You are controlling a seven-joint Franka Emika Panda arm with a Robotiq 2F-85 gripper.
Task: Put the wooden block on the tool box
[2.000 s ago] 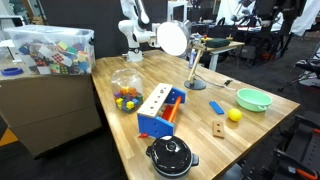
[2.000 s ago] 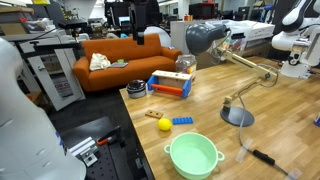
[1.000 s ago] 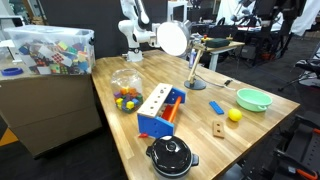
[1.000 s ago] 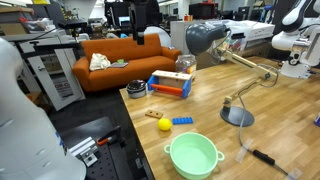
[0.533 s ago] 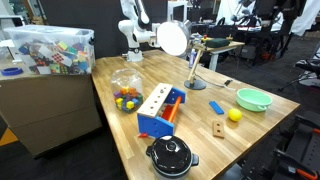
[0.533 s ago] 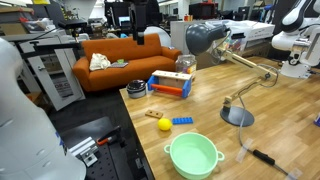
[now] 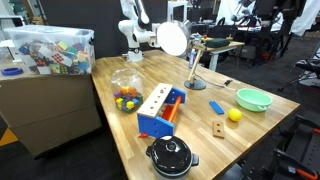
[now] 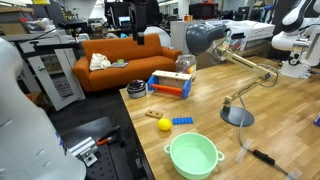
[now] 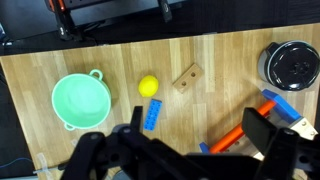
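Block (image 9: 186,78) lies flat on the table (image 9: 230,55), well apart from the claw (image 9: 175,150). In the wrist view it sits above the gap between the two dark, blurred fingers (image 9: 264,133), which stand wide apart with nothing between them. It is a small rectangle of light brown wood with dark holes, turned at a slant. Just beside it is the ball (image 9: 148,86), round and yellow, and below that the flat blue piece (image 9: 151,115). The box (image 9: 284,104) shows at the right edge of that view, blue with an orange-red part (image 9: 228,140) beside it; the block does not touch it.

In an exterior view the block (image 7: 217,128) lies near a table edge, between the pot (image 7: 172,156), black and round with a lid, and the ball (image 7: 234,115). The box (image 7: 160,110) stands apart from it across bare wood, and its pale wooden top bar has a row of dark holes. The bowl (image 7: 253,99) is pale green. The table top is made of light wood strips. A lamp (image 7: 174,39) with a round grey head stands further back. Any writing in the bin (image 7: 45,50) is too small to read.
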